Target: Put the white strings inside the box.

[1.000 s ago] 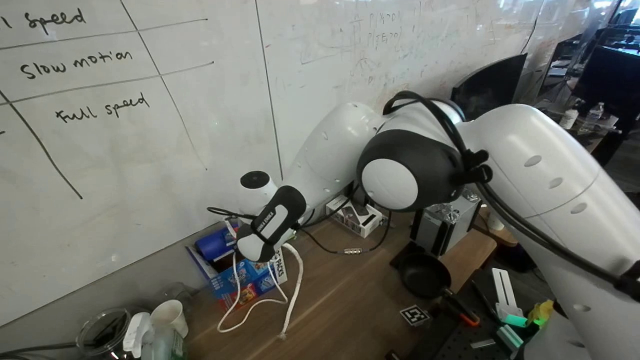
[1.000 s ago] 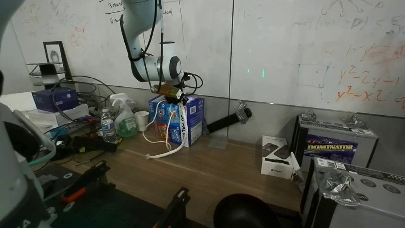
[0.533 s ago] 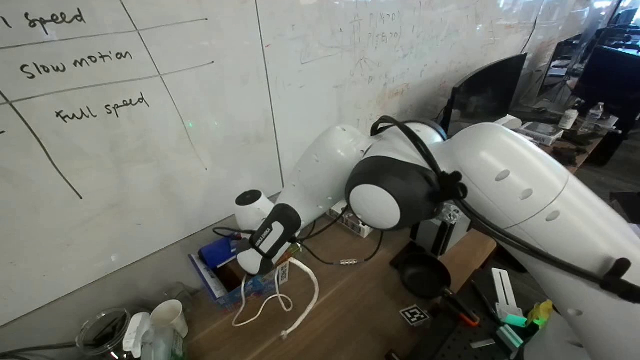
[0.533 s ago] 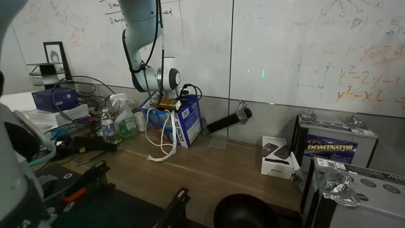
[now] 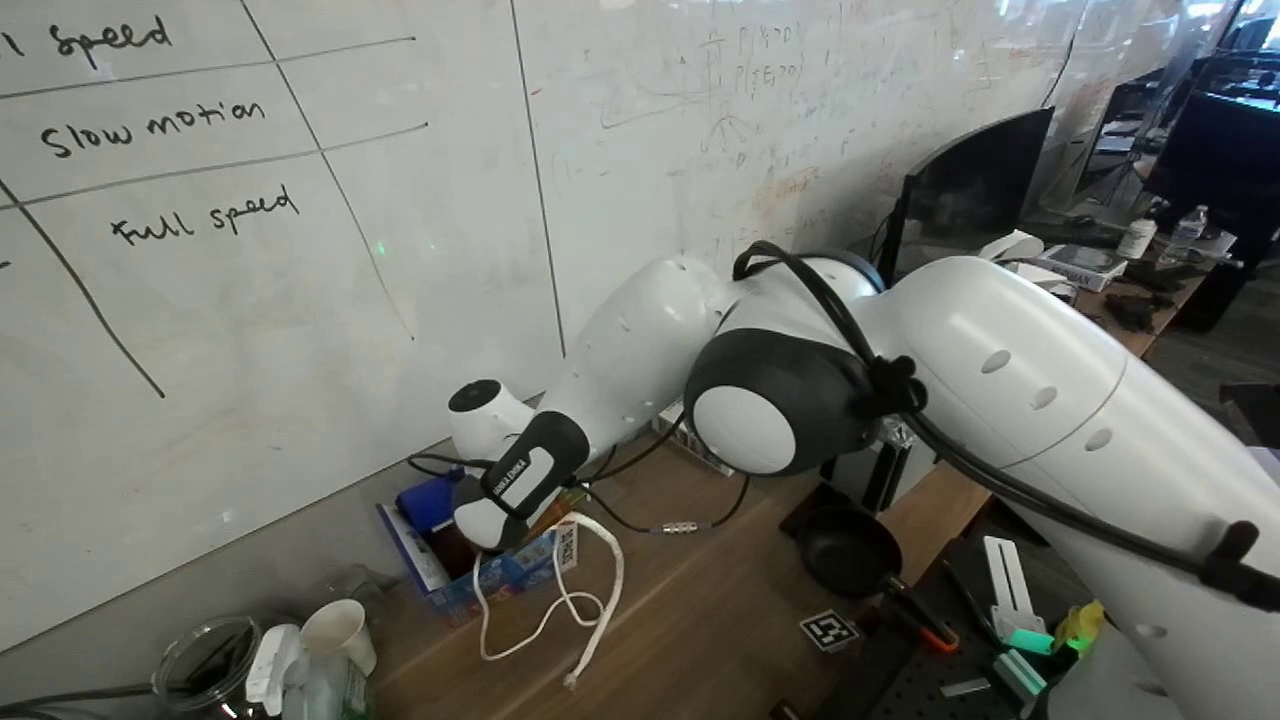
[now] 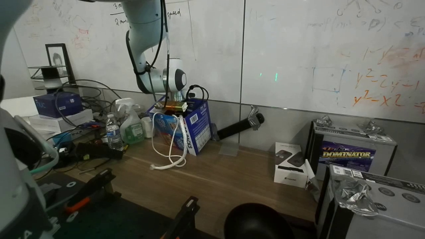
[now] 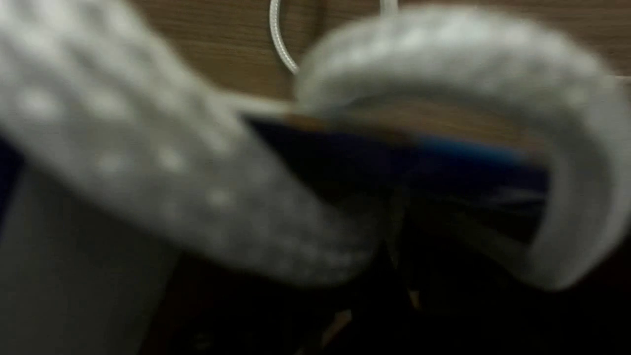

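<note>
The white strings (image 6: 183, 141) hang from my gripper over the front of the blue snack box (image 6: 201, 127) and trail onto the table. In an exterior view they loop in front of the box (image 5: 455, 602), with one frayed end of the strings (image 5: 612, 575) on the wood. The box is open at the top and leans slightly. My gripper (image 7: 389, 241) is at the box opening, its fingers dark and largely hidden. In the wrist view the thick, blurred strings (image 7: 162, 148) run to between the fingers, which look shut on them.
A spray bottle (image 6: 132, 129) and white cup (image 5: 340, 635) stand beside the box. A taped black tube (image 6: 237, 127) leans at the wall behind it. A phone box (image 6: 290, 162), batteries (image 6: 348, 156) and a black pan (image 5: 850, 550) are farther along. The whiteboard (image 6: 298, 56) rises behind.
My gripper has come down to the box opening with the strings, and the box has tilted. In the last half second the arm has shifted slightly left in both exterior views.
</note>
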